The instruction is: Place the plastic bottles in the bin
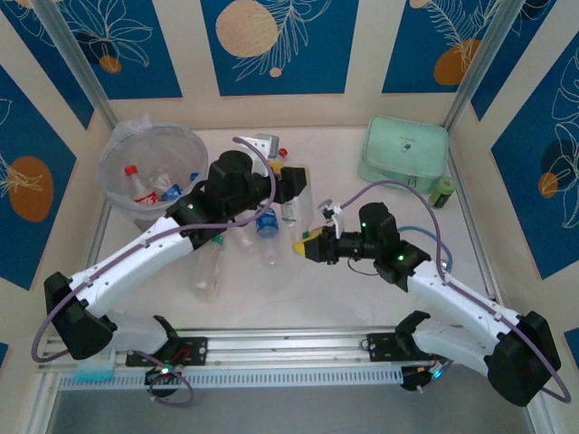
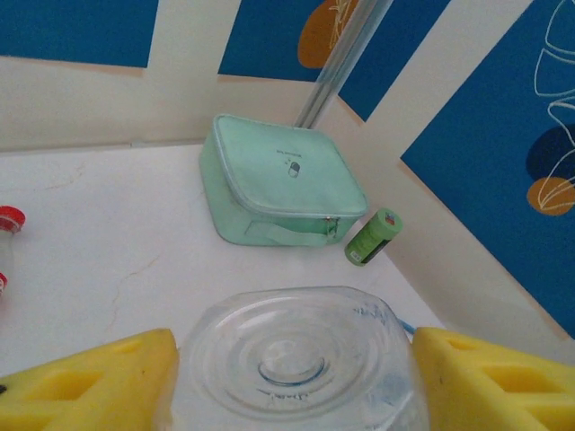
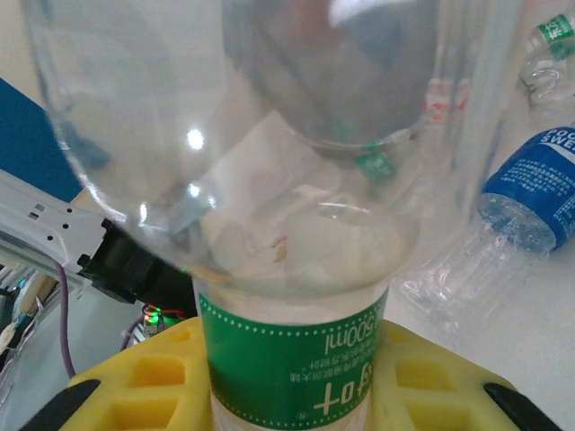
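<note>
Your left end effector [image 1: 292, 187], its pads touching both sides of a clear bottle [image 2: 296, 359], is nearer the bin [image 1: 116, 149], which sits upper left of it. The right end effector [image 1: 309, 246], mid-surface, clamps a green-labelled bottle [image 3: 289, 359] farther off.

A clear bottle [image 2: 296, 359] sits base-outward between my left fingers [image 2: 90, 382], touching both. My right fingers [image 3: 148, 382] clamp a green-labelled bottle [image 3: 292, 359]. A blue-labelled bottle [image 1: 267, 224] lies on the tabletop [image 1: 362, 294]; the lined grey bin [image 1: 110, 167] holds a red-capped bottle [image 1: 136, 183].
</note>
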`<state>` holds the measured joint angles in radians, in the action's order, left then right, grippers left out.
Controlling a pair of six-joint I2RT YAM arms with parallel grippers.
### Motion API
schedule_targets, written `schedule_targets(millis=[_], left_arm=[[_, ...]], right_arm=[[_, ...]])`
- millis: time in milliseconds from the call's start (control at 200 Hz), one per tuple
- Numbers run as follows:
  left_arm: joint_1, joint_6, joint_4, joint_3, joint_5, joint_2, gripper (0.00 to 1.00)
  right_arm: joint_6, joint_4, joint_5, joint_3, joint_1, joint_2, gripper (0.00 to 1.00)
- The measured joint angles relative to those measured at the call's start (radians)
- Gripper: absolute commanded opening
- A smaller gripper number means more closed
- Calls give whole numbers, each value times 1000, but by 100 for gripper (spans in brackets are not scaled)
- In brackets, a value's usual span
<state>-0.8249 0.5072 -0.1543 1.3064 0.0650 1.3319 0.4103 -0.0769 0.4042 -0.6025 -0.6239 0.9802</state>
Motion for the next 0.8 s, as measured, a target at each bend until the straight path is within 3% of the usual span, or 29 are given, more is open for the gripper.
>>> schedule_targets(millis=[175, 230, 320, 470, 630, 800], left_arm=[[1, -29, -18, 0, 27, 0, 44], [0, -35, -20, 0, 32, -1, 43], [0, -39, -26, 2, 42, -4, 41], [5, -61, -68, 38, 63, -9, 38], [57, -122, -149, 112, 101, -40, 30], [229, -170, -221, 192, 124, -121, 27]], right_arm=[[2, -14, 1, -5, -6, 19, 3], [2, -13, 2, -8, -7, 24, 19], [5, -5, 6, -23, -10, 37, 65], [-9, 18, -25, -62, -12, 50, 97], [-23, 42, -90, -77, -5, 37, 99], [-22, 70, -124, -76, 20, 27, 99]])
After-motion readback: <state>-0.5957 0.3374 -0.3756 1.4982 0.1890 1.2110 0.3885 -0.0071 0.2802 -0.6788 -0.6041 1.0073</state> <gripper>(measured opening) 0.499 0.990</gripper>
